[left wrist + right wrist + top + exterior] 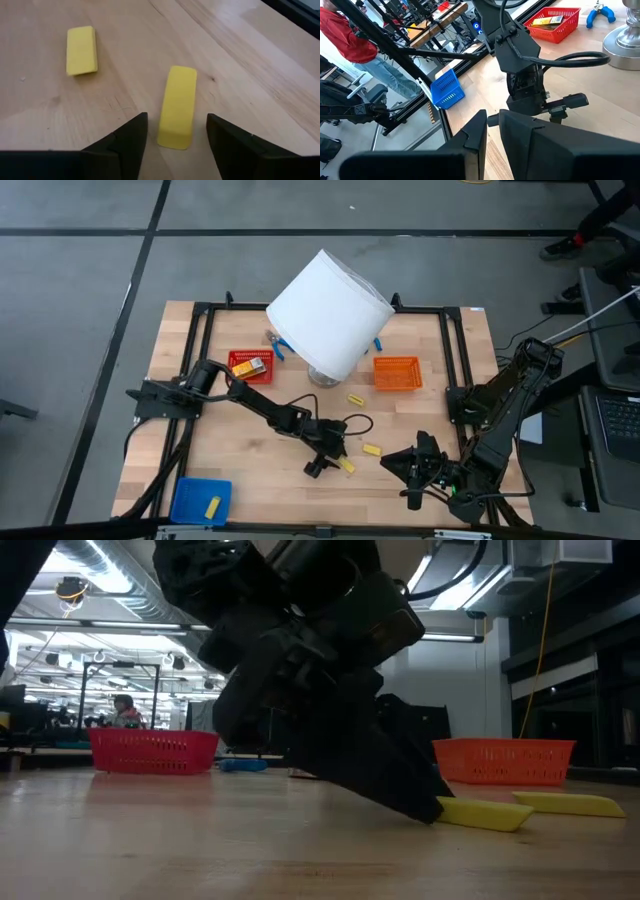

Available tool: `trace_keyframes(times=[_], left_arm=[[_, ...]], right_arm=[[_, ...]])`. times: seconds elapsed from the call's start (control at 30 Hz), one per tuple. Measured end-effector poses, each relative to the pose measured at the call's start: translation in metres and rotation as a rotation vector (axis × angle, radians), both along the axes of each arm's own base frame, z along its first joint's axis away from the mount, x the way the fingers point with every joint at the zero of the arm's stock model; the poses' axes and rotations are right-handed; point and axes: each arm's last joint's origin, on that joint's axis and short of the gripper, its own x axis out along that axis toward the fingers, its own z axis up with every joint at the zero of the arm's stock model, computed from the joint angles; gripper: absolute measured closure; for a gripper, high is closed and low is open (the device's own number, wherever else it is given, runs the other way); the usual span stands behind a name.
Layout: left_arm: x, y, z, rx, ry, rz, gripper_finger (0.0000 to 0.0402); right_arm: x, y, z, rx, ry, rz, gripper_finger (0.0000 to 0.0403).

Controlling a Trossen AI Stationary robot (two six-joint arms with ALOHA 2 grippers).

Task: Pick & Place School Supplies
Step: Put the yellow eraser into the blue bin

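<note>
A plain yellow stick (177, 112) lies flat on the wooden table, and also shows in the high view (347, 466). My left gripper (177, 137) is open and low over the table, one finger on either side of the stick's near end with a gap on both sides; it also shows in the high view (330, 462). A second yellow stick (81, 50) lies beside it, and a third (354, 399) lies nearer the lamp. My right gripper (492, 130) hovers at the front right with its fingers close together and empty; it also shows in the high view (395, 465).
A big white lampshade (328, 310) stands at the table's far middle. A red basket (250, 365) holds a yellow-orange packet, and an orange basket (397, 373) stands to its right. A blue tray (200, 500) at the front left holds a yellow stick. Blue-handled tools (275, 345) lie by the lamp.
</note>
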Motion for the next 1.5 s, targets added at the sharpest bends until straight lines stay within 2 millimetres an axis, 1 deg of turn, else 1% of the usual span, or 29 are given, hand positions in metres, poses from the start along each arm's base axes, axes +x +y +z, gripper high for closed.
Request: trace_keyframes(times=[0.27,0.4,0.47,0.57,0.63,0.73,0.87,0.97,1.07,1.17,1.3,1.4,1.5], left_arm=[[0.001,0.002,-0.002,-0.024,0.012,0.018,0.0283],[0.002,0.005,-0.002,-0.084,0.038,0.009,0.032],[0.002,0.006,-0.001,-0.112,0.05,0.013,0.0333],[0.002,0.005,0.002,-0.139,0.05,0.004,0.0339],[0.0,0.004,0.007,-0.143,0.05,0.006,0.0338],[-0.001,0.006,0.027,-0.151,0.024,0.027,0.0338],[-0.012,0.006,0.051,-0.123,0.066,0.042,0.0339],[-0.03,0.001,0.071,-0.095,0.162,0.023,0.0339],[-0.059,-0.008,0.079,-0.052,0.341,0.001,0.0339],[-0.092,-0.025,0.09,-0.033,0.489,-0.021,0.034],[-0.136,-0.051,0.111,-0.064,0.572,-0.007,0.034],[-0.167,-0.07,0.132,-0.109,0.594,0.065,0.034],[-0.202,-0.086,0.145,-0.107,0.65,0.159,0.034]], right_arm=[[0.0,0.0,0.0,0.0,0.0,0.0,0.0348],[0.0,0.0,0.0,0.0,0.0,0.0,0.0348],[0.0,0.0,0.0,0.0,0.0,0.0,0.0348],[0.0,0.0,0.0,-0.001,0.0,0.0,0.0348],[0.0,0.0,0.0,-0.001,0.0,0.0,0.0348],[0.0,0.0,0.0,-0.003,-0.01,-0.011,0.0348],[0.0,0.0,0.001,-0.016,-0.022,-0.023,0.0348],[0.001,-0.001,0.001,-0.029,-0.019,-0.021,0.0348],[0.001,-0.001,0.001,-0.037,-0.023,-0.028,0.0348],[0.001,-0.002,0.002,-0.066,-0.041,-0.052,0.0348],[0.002,-0.004,0.003,-0.101,-0.055,-0.073,0.0348],[0.004,-0.005,0.003,-0.113,-0.053,-0.08,0.0348],[0.006,-0.007,0.003,-0.13,-0.047,-0.082,0.0348]])
